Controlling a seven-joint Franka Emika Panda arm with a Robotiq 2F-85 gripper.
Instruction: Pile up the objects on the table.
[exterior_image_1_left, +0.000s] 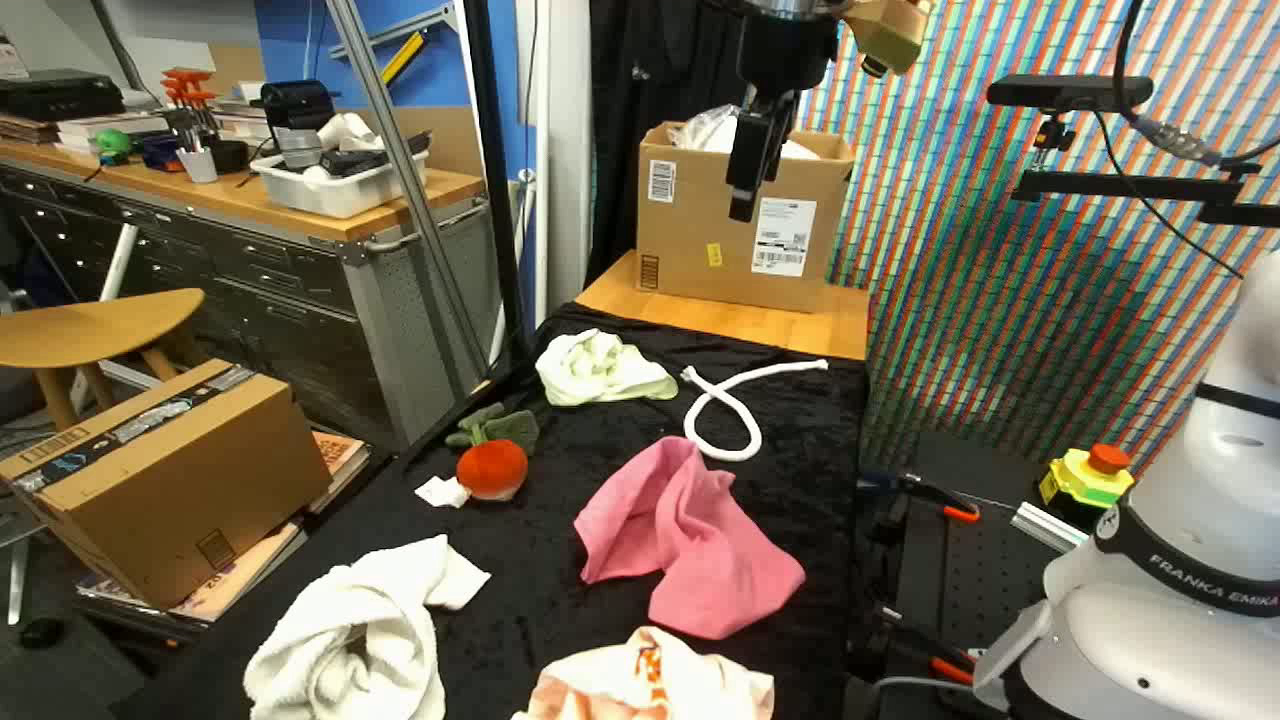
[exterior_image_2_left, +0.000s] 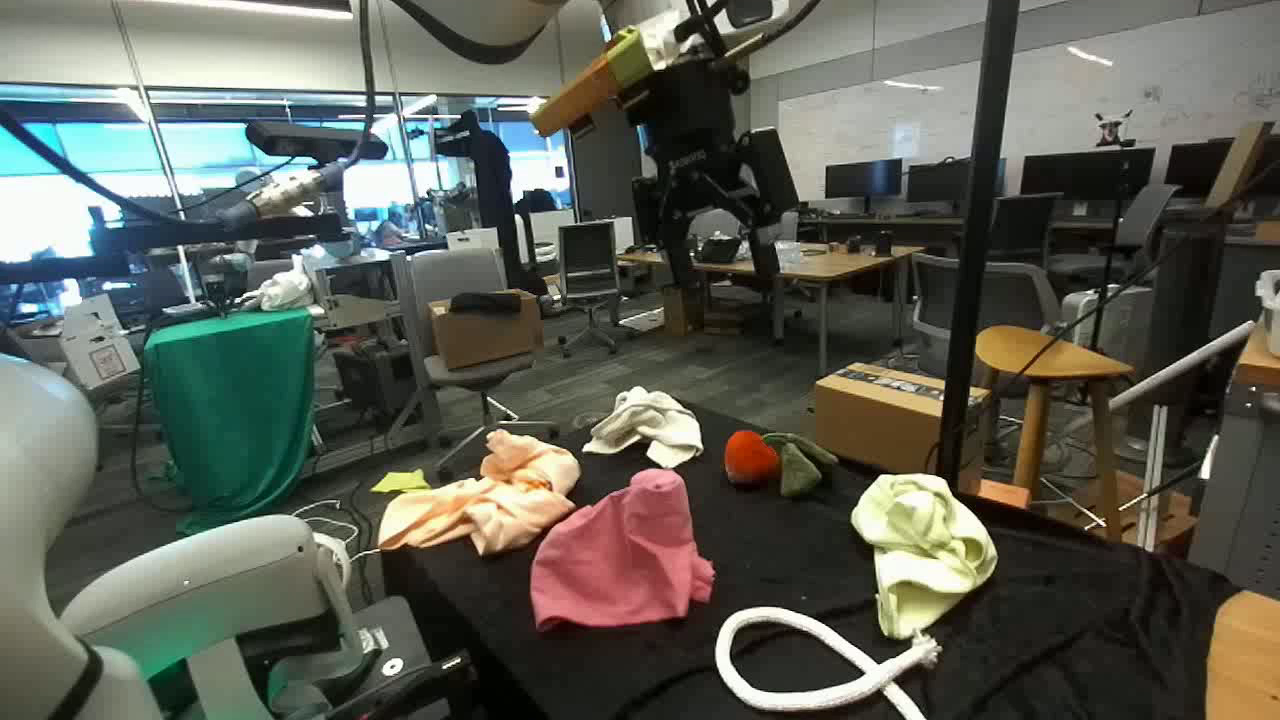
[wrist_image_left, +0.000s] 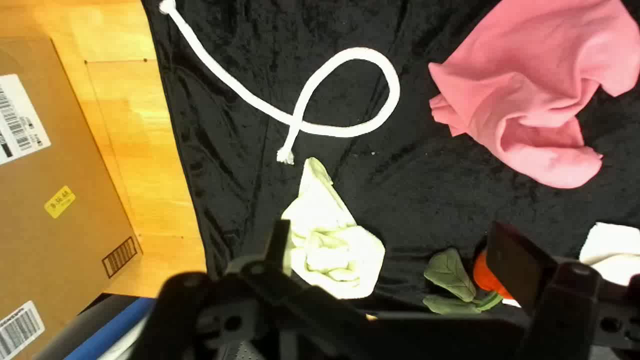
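Note:
A pale green cloth (exterior_image_1_left: 600, 370) lies crumpled on the black-covered table. It also shows in the wrist view (wrist_image_left: 332, 245). A white rope (wrist_image_left: 335, 131) lies in a loop beside it. A pink cloth (exterior_image_1_left: 690, 540) is in the middle, also in an exterior view (exterior_image_2_left: 625, 565). A red-orange plush (exterior_image_1_left: 492, 470) with green leaves lies at the table's side. A white cloth (exterior_image_1_left: 370, 640) and a peach cloth (exterior_image_2_left: 490, 505) lie at the far end from the rope. My gripper (exterior_image_2_left: 722, 268) is open and empty, high above the table; its fingers (wrist_image_left: 392, 250) are wide apart.
A cardboard box (exterior_image_1_left: 740, 235) stands on the bare wooden strip (exterior_image_1_left: 845, 325) at the table's end. Another cardboard box (exterior_image_1_left: 170, 480) is beside the table. A dark post (exterior_image_2_left: 975, 240) rises at the table's edge. An emergency stop (exterior_image_1_left: 1088, 478) sits near the arm's base.

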